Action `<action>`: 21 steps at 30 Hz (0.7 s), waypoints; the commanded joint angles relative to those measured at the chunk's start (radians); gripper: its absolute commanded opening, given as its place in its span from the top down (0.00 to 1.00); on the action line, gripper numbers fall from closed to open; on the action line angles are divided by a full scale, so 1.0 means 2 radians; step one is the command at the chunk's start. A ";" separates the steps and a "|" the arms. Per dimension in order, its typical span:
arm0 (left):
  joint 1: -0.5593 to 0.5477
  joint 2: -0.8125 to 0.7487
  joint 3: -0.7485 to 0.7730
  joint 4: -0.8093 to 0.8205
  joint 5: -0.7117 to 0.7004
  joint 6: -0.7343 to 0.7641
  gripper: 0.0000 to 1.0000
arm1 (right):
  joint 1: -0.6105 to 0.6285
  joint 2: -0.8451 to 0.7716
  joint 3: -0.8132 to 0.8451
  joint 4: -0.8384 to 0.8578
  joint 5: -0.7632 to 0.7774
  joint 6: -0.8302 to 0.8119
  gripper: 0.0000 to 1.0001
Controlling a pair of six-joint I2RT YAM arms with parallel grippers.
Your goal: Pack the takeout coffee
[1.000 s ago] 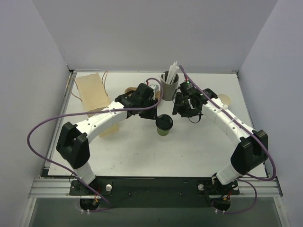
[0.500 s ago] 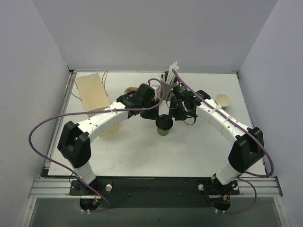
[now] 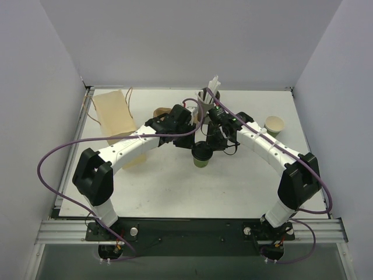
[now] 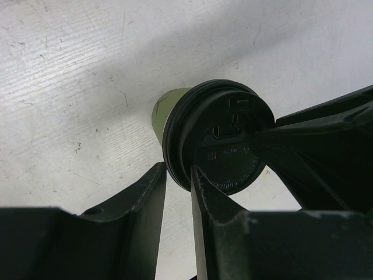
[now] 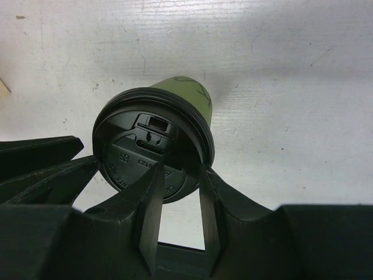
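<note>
The takeout coffee (image 3: 202,156), a small green cup (image 5: 186,93) under a black lid (image 5: 131,149), stands upright mid-table. Both grippers meet over it. My left gripper (image 3: 192,140) comes from the left. Its fingertips (image 4: 178,172) are closing on the lid's (image 4: 230,140) raised rim, one outside and one on top. From the right, my right gripper (image 3: 213,142) reaches in with its jaws (image 5: 179,172) astride the rim. One finger (image 5: 205,178) touches the rim's outside. The other finger (image 5: 152,175) lies over the lid top with a gap left.
A grey cup of white straws (image 3: 207,100) stands just behind the grippers. A flat brown paper bag (image 3: 113,114) lies at the back left. A tan paper cup (image 3: 274,124) stands at the right. Brown pieces (image 3: 160,112) sit behind the left arm.
The right gripper has swung left from beside the straw cup onto the coffee's lid, its jaws narrowing. The left gripper has hardly moved at the lid's rim, only closing its jaws further.
</note>
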 commanded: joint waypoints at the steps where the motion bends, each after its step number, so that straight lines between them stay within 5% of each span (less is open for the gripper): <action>1: -0.002 0.000 -0.008 0.017 0.000 0.008 0.66 | 0.008 0.003 0.009 -0.011 0.005 0.004 0.73; 21: -0.002 0.010 -0.031 0.008 -0.023 0.006 0.79 | 0.018 0.010 0.008 -0.025 0.025 -0.005 0.75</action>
